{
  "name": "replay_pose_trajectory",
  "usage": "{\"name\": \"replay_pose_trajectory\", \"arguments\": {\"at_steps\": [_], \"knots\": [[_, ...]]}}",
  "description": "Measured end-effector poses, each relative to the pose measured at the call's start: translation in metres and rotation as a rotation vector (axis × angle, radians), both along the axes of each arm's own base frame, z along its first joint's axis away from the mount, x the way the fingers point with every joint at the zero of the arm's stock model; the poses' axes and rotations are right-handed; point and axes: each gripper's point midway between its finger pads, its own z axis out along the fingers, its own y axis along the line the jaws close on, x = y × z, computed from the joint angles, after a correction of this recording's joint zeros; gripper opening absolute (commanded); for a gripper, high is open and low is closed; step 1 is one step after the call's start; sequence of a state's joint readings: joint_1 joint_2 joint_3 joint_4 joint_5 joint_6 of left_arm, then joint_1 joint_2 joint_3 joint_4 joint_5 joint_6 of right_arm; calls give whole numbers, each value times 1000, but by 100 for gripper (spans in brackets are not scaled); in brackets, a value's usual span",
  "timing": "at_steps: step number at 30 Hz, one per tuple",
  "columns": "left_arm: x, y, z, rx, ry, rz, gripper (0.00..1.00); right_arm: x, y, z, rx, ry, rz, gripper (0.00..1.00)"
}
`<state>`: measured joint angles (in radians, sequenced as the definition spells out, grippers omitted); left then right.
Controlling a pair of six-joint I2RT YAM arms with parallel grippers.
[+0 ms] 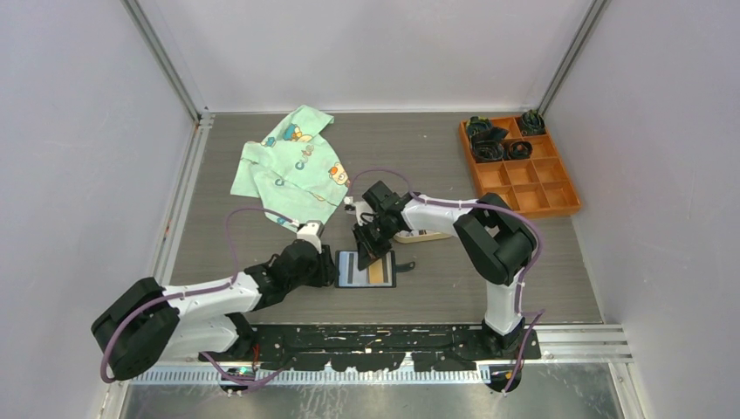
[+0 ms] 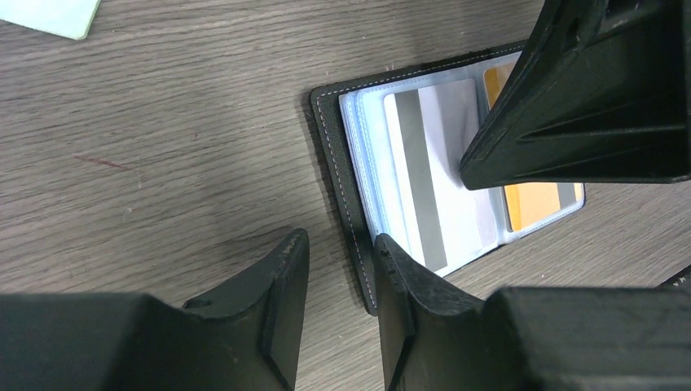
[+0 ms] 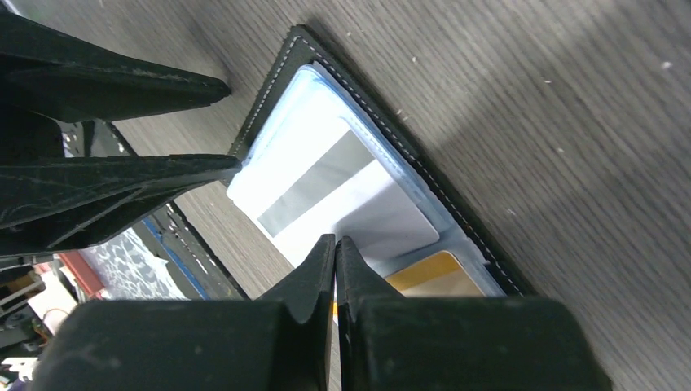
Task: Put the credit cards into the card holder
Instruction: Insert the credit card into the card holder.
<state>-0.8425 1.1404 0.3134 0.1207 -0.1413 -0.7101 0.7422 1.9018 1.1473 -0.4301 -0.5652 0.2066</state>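
Black card holder [image 1: 366,275] spread flat, long axis crosswise, left jaws half-parted astride edge, right jaws closed, empty

The black, white-stitched card holder [image 1: 365,272] lies opened flat on the grey wood-grain table [image 1: 524,279], its clear plastic sleeves facing up, with a white credit card [image 2: 428,175] bearing a grey stripe in one sleeve and an orange card [image 2: 534,204] in the neighbouring one.

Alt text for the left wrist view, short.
Open black card holder on a wood table, sleeves showing a white striped card and an orange card. Left hand, open, flanks its edge; shut right hand points at the white card.
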Motion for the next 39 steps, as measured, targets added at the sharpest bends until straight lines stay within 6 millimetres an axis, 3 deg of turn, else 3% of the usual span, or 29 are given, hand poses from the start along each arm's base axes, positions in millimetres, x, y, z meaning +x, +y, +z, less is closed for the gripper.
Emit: {"name": "replay_pose_trajectory", "arguments": {"at_steps": [6, 8, 10, 12, 15, 23, 33, 39], "knots": [[-4, 5, 4, 0, 3, 0, 38, 0, 0, 3, 31, 13, 7, 11], [-5, 6, 10, -12, -6, 3, 39, 0, -2, 5, 29, -5, 21, 22], [-6, 6, 18, -40, -24, 8, 41, 2, -3, 12, 35, -34, 30, 41], [-6, 5, 25, -70, -40, 10, 44, 3, -3, 21, 51, -52, 23, 49], [-7, 3, 30, -121, -52, 17, 51, 4, -1, 30, 72, -58, 4, 51], [-17, 9, 5, -139, 18, 56, 42, -7, -4, 15, 62, 41, -145, 58], [-11, 4, 3, -142, 25, 63, 39, 9, 1, 11, 16, 113, -410, 58], [-9, 0, 2, -145, 28, 58, 39, 10, 3, 12, 14, 144, -460, 57]]}}
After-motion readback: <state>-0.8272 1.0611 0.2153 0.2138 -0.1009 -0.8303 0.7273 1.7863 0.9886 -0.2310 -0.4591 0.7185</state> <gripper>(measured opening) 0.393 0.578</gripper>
